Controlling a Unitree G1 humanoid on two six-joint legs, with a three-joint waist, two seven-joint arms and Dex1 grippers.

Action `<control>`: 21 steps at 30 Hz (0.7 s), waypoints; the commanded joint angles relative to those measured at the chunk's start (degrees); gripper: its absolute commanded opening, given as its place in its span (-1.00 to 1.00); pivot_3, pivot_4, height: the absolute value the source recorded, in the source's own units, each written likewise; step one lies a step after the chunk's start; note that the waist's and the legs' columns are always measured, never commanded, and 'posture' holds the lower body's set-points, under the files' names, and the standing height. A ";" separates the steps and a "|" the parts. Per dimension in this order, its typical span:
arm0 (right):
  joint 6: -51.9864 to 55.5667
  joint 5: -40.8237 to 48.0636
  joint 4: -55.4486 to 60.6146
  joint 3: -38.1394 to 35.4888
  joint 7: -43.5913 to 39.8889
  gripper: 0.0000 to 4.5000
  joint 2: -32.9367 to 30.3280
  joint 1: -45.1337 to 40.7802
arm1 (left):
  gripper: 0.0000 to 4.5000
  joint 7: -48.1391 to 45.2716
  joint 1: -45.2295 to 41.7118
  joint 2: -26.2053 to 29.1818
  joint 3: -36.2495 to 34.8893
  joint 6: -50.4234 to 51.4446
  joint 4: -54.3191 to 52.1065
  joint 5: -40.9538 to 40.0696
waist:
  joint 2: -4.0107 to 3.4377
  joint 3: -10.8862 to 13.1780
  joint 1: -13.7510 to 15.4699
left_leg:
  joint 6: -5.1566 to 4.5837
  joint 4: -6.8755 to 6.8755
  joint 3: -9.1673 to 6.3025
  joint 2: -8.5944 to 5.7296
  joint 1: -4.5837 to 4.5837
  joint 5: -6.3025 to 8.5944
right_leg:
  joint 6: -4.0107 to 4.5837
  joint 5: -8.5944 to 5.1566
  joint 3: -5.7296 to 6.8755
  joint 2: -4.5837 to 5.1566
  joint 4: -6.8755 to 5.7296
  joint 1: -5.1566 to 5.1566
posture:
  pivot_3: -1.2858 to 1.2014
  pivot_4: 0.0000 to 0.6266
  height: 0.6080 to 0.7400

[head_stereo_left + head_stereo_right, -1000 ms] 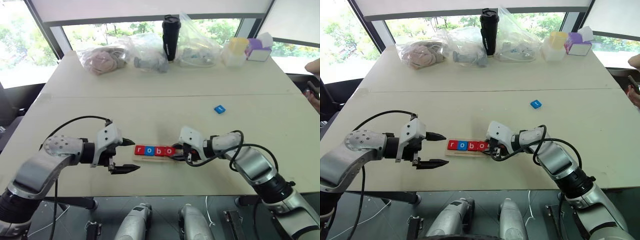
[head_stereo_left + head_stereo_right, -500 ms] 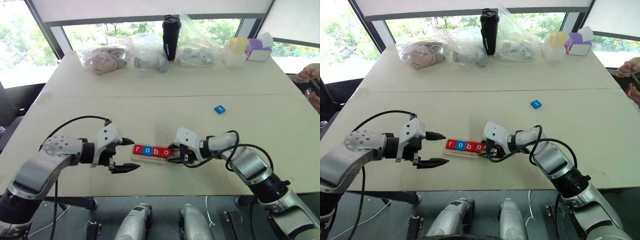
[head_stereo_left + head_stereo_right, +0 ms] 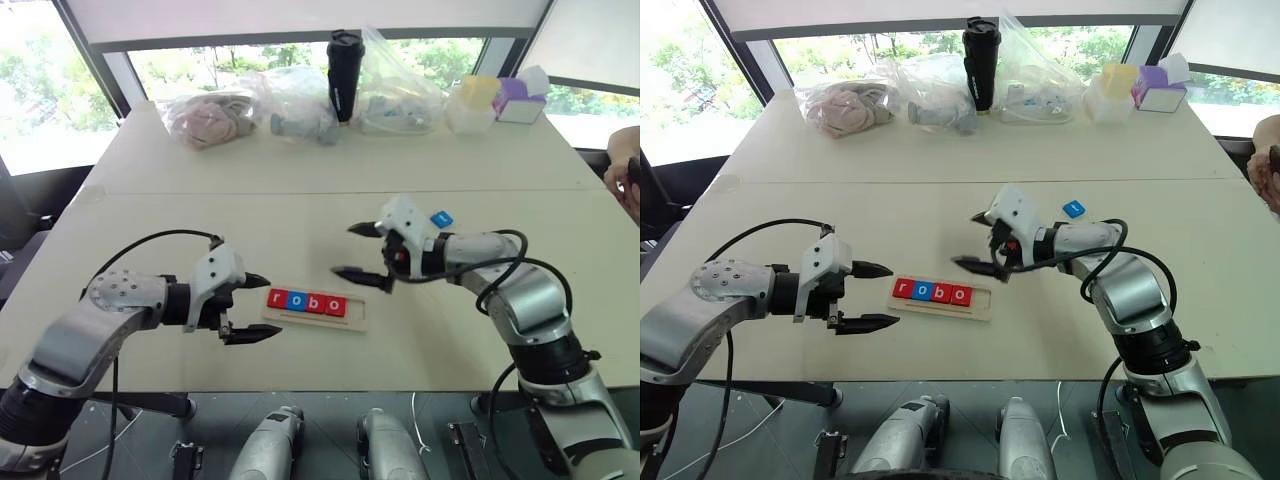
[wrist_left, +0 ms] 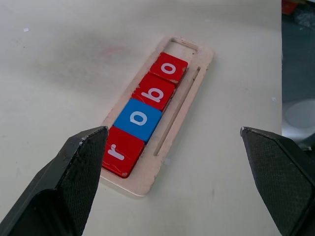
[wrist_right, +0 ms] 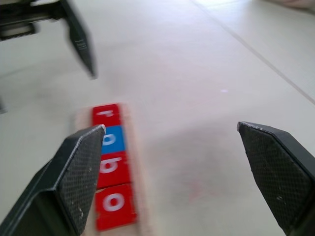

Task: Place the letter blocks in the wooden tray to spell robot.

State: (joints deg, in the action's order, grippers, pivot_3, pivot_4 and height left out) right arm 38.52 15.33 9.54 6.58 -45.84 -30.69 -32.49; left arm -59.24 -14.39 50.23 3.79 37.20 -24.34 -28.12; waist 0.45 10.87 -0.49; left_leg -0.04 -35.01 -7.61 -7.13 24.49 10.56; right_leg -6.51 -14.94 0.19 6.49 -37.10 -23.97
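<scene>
Four letter blocks [image 3: 307, 302], r-o-b-o, sit in the wooden tray [image 3: 358, 315]; last slot empty. Blue block [image 3: 440, 218] lies well apart on the table [image 3: 300, 210], likely the t. Right gripper [image 3: 362, 252] wide open, empty, raised beyond the tray. Left gripper [image 3: 262, 308] wide open, empty, beside the tray's r end

— What colours sit in the pale wooden tray [image 4: 194, 86]?
— Red, blue, red, red — four tiles [image 4: 145, 114] with white letters r, o, b, o.
— And elsewhere?
— A lone blue tile [image 3: 440, 218] on the cream table [image 3: 200, 215], a black flask [image 3: 342, 75] behind; both grippers' fingers [image 3: 252, 336] are black.
</scene>
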 commanded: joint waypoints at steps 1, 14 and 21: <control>-4.74 -4.39 -9.63 -4.95 9.73 0.98 1.49 -2.86 | 1.00 -0.33 -1.13 -0.35 -0.38 -0.42 -0.15 -0.37 | 0.00 0.00 -0.08 | 0.00 0.00 0.00 0.00 -0.01 0.00 | 0.01 0.00 0.00 -0.01 0.00 0.00 | 0.03 -0.52 1.00; -24.61 -12.74 -48.96 -8.42 24.34 0.98 2.31 -11.05 | 1.00 -0.42 -1.03 -0.21 -1.05 -0.30 -0.31 -0.09 | -0.02 0.00 -0.49 | 0.11 0.07 0.05 0.02 -0.04 -0.10 | 0.06 0.07 -0.03 -0.09 -0.12 -0.06 | 0.03 -0.52 1.00; -29.06 -12.16 -60.76 -10.45 25.99 0.98 2.66 -15.31 | 1.00 -0.01 -0.64 -0.07 -1.19 -0.07 -0.76 0.00 | -0.03 0.00 -0.43 | 0.14 0.03 0.04 0.03 -0.07 -0.13 | 0.10 0.09 -0.03 -0.26 -0.11 0.01 | 0.03 -0.52 1.00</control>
State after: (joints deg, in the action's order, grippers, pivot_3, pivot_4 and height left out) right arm 9.64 2.65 -49.67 -2.37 -20.38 -27.99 -46.82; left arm -59.50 -14.96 49.51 3.74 37.23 -23.60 -28.02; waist 0.42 10.87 -0.93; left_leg 0.11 -34.99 -7.58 -7.09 24.41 10.43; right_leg -6.41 -14.85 0.16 6.22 -37.21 -23.96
